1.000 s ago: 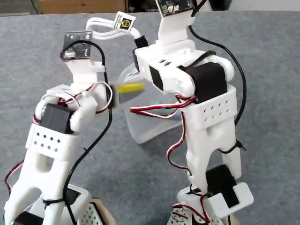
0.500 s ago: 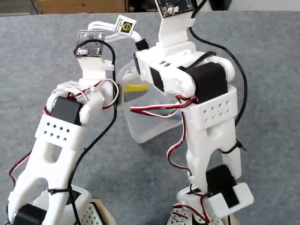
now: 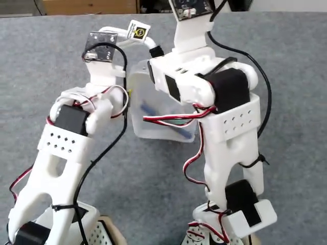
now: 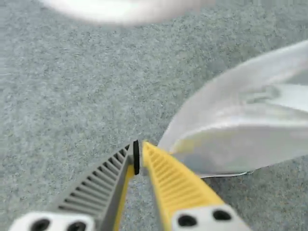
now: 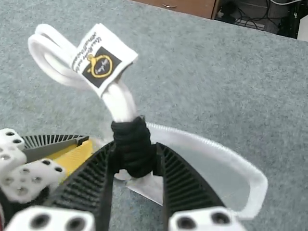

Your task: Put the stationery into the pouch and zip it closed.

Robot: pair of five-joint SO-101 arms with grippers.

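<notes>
The translucent pouch (image 3: 163, 125) hangs between the two arms, and a blue pen (image 3: 152, 109) shows through its wall. My right gripper (image 5: 135, 161) is shut on the black end piece (image 5: 134, 144) of the pouch, where the white strap loop (image 5: 72, 62) with its label comes out; in the high view this grip is at the pouch's far top (image 3: 155, 52). My left gripper (image 4: 137, 156), with one grey and one yellow finger, is shut on a small black zipper pull (image 4: 136, 155) at the pouch's (image 4: 240, 130) edge. The pouch's white zipper rim (image 5: 216, 159) curves open.
Grey carpet-like cloth (image 3: 286, 66) covers the table all around. A wooden edge (image 3: 87, 6) and cables lie beyond the far side. Both arm bases (image 3: 240, 214) stand at the near edge, with red and black wires hanging off the arms.
The left arm has moved in towards the pouch and its yellow finger has slipped behind its own wrist. The pouch has swung round a little, and the blue pen now shows through it.
</notes>
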